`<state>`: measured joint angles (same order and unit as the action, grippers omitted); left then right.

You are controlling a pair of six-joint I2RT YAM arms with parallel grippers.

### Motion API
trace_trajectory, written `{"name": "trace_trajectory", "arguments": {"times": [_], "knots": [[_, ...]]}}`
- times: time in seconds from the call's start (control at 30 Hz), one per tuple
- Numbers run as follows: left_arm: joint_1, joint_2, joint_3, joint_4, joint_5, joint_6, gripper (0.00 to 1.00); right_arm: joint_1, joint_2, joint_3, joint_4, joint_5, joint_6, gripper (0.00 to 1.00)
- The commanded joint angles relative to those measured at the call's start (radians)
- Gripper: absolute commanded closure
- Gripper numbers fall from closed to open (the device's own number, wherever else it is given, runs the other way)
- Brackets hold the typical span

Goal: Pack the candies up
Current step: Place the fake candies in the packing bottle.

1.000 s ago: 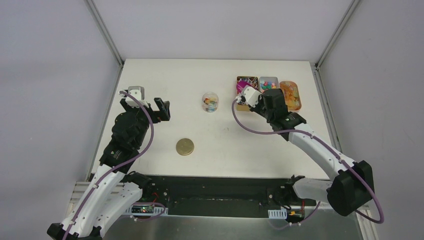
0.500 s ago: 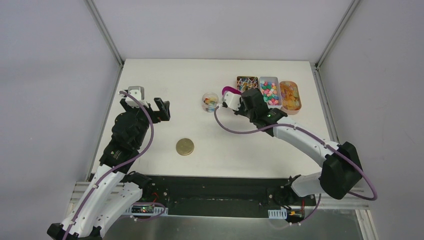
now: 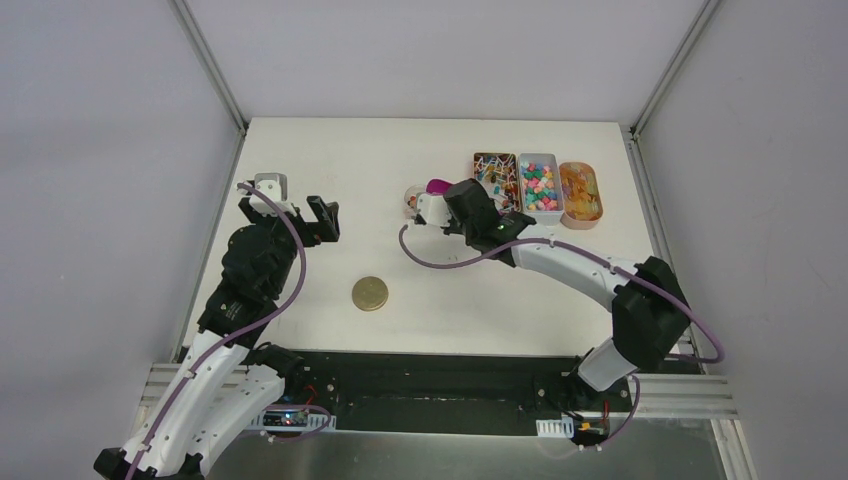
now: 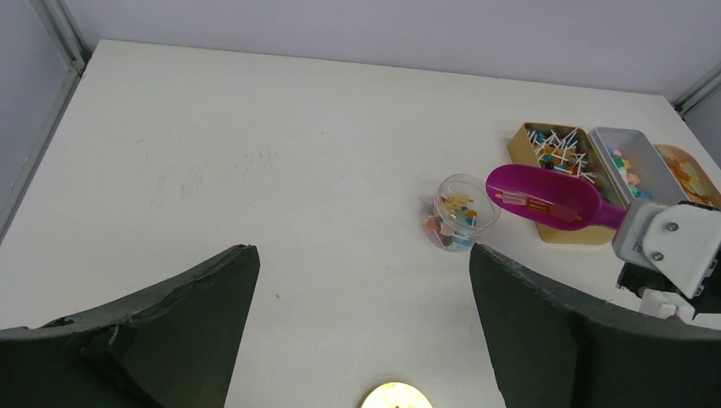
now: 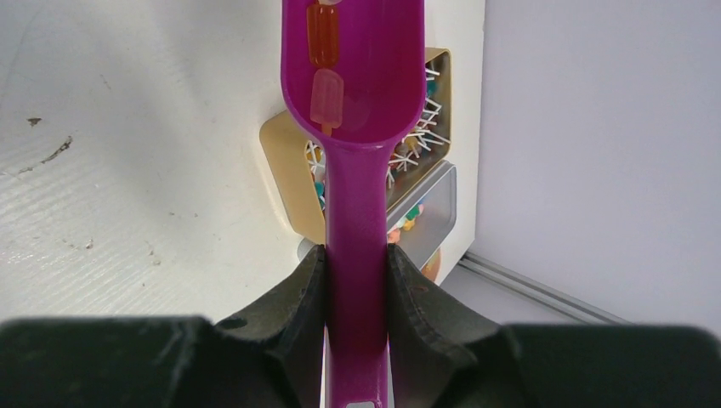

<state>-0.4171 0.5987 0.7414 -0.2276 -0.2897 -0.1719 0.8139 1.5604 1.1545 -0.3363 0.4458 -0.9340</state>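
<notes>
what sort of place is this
Probably a robot lab cell, not a kitchen: a white table walled by grey panels, left arm and right arm bolted at its near edge, tins of candies.

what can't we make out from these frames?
- Top view: the right gripper covers most of the clear jar; fill level unreadable there.
- Right wrist view: the top edge cuts off the magenta scoop's front, so its candies cannot be counted.
- Left wrist view: the bottom edge cuts the gold lid; the right edge cuts the orange-candy tray.
</notes>
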Motion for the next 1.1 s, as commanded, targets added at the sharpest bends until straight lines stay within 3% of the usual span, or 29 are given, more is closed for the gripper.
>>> {"name": "trace_trajectory", "arguments": {"times": [0.0,0.43,1.07], "knots": [[0.006,-0.014,0.000,0.011,-0.020,0.009,0.01,0.035,0.033,0.077,0.000,0.109,-0.060,1.00],[0.006,-0.015,0.000,0.011,-0.022,0.010,0.01,0.088,0.144,0.156,-0.020,0.240,-0.160,1.00],[0.006,-0.021,-0.002,0.010,-0.028,0.010,0.01,0.104,0.176,0.172,0.046,0.330,-0.244,1.00]]}}
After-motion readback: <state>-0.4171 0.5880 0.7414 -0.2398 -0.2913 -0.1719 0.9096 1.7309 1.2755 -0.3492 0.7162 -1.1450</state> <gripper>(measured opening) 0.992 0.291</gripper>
